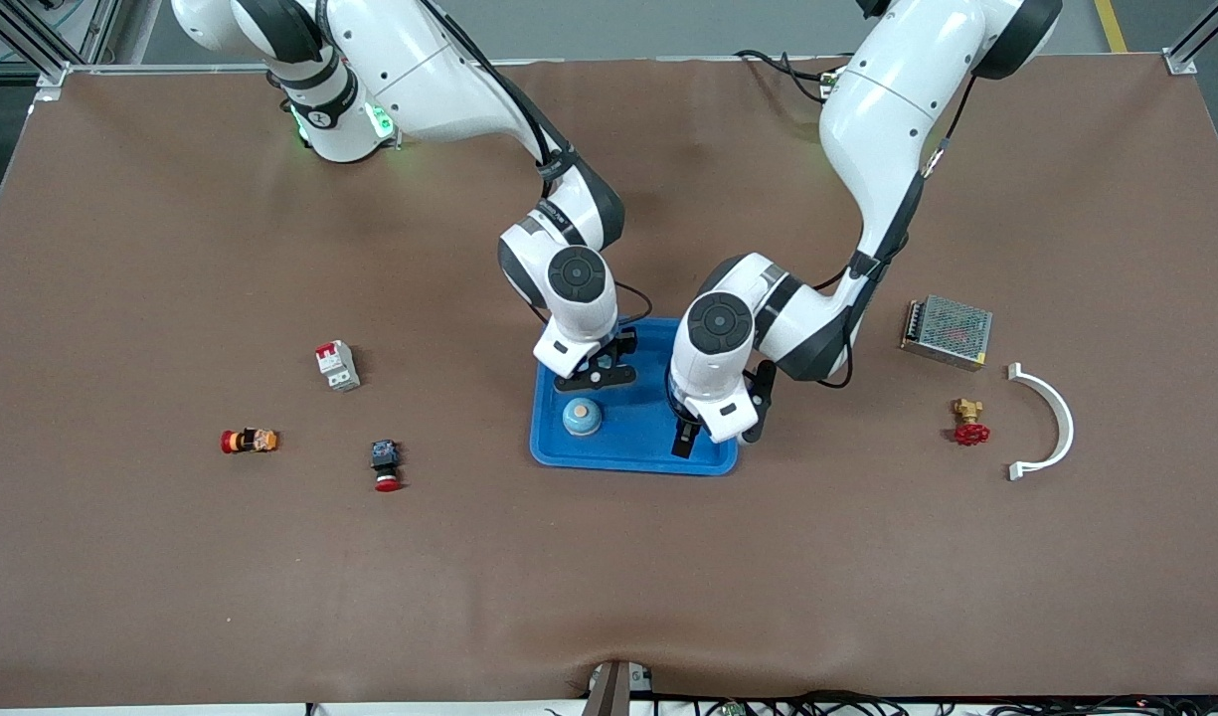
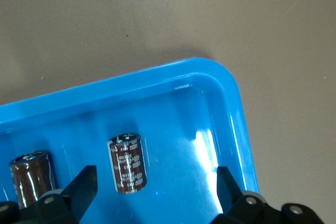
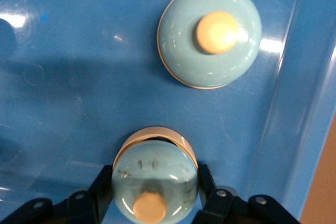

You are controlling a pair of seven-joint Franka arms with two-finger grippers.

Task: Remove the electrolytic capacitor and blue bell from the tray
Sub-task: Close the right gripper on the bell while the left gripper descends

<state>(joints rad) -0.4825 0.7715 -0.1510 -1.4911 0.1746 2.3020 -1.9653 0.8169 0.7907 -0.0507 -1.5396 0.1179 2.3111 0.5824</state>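
- Tray (image 1: 569, 459), blue, sits mid-table with both grippers over it.
- Right gripper (image 3: 155, 203) is clamped on a light-blue bell (image 3: 155, 182), tipped on its side above the tray floor.
- Second bell (image 1: 582, 417) stands upright in the tray, toward the right arm's end.
- Left gripper (image 2: 155, 195) hangs wide, holding nothing, over the tray's corner.
- Brown capacitor (image 2: 127, 163) lies in the tray between its fingers, untouched; a second capacitor (image 2: 31, 177) lies beside it.

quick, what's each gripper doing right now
Left gripper: open, holding nothing, over the capacitors in the blue tray.
Right gripper: shut on a bell over the tray.
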